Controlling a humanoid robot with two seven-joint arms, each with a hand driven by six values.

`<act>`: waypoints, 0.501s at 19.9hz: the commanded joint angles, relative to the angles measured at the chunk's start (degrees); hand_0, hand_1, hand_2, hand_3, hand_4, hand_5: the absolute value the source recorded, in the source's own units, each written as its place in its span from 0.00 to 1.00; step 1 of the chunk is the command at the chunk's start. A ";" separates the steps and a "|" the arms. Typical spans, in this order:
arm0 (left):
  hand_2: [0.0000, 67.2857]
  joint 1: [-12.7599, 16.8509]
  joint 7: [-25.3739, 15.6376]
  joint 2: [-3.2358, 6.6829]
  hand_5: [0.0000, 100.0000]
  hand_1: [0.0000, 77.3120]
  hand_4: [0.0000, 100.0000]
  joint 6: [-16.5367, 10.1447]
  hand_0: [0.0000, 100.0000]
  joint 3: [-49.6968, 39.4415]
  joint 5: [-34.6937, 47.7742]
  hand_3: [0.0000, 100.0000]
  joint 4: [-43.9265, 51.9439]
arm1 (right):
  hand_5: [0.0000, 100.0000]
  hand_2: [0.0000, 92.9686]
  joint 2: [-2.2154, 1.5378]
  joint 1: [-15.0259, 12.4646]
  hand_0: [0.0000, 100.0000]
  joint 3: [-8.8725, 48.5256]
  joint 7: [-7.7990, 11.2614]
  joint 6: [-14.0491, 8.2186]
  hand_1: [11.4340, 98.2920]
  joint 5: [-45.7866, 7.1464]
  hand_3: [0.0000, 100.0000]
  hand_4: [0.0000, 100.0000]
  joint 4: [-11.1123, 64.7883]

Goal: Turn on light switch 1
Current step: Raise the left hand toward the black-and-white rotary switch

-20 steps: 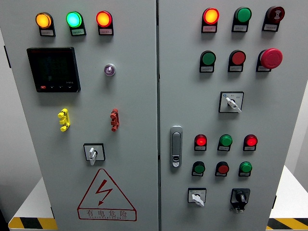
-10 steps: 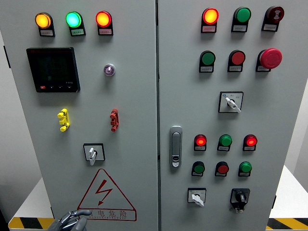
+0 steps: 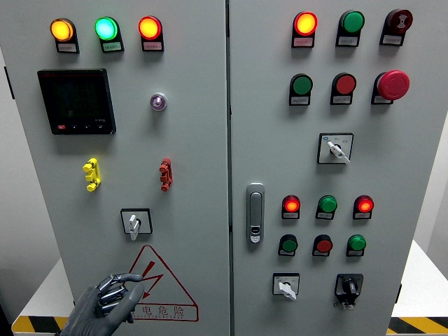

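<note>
A grey control cabinet fills the head view. Its left door carries a yellow toggle switch, a red toggle switch and a white rotary selector. I cannot read the labels, so I cannot tell which one is switch 1. My left hand comes up at the lower left, over the corner of the red warning triangle. Its fingers are curled and hold nothing, with one digit sticking out to the right. It is well below the rotary selector. The right hand does not show.
Orange, green and red lamps glow along the top left, above a dark display. The right door has a latch handle, a red mushroom button, several lamps and buttons, and rotary selectors. Yellow-black tape marks the floor.
My left hand has risen from below the frame: absent one second ago, only fingertips at the bottom edge half a second ago, now up over the warning triangle's corner.
</note>
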 commanded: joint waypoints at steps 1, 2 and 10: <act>0.60 -1.07 1.50 -1.57 0.74 0.72 0.98 1.16 0.00 0.08 1.20 0.85 0.02 | 0.10 0.00 0.00 0.00 0.00 0.06 0.00 0.00 0.10 0.00 0.20 0.19 -0.04; 0.60 -1.51 1.51 -1.84 0.72 0.72 0.98 1.95 0.00 0.25 1.64 0.85 -0.07 | 0.10 0.00 0.00 0.00 0.00 -0.02 0.00 0.00 0.10 0.00 0.20 0.19 0.05; 0.61 -6.35 3.53 -2.11 0.65 0.72 0.96 14.26 0.00 2.80 6.74 0.84 0.02 | 0.11 0.00 0.00 0.00 0.00 -0.02 0.00 0.00 0.09 0.00 0.20 0.19 -0.04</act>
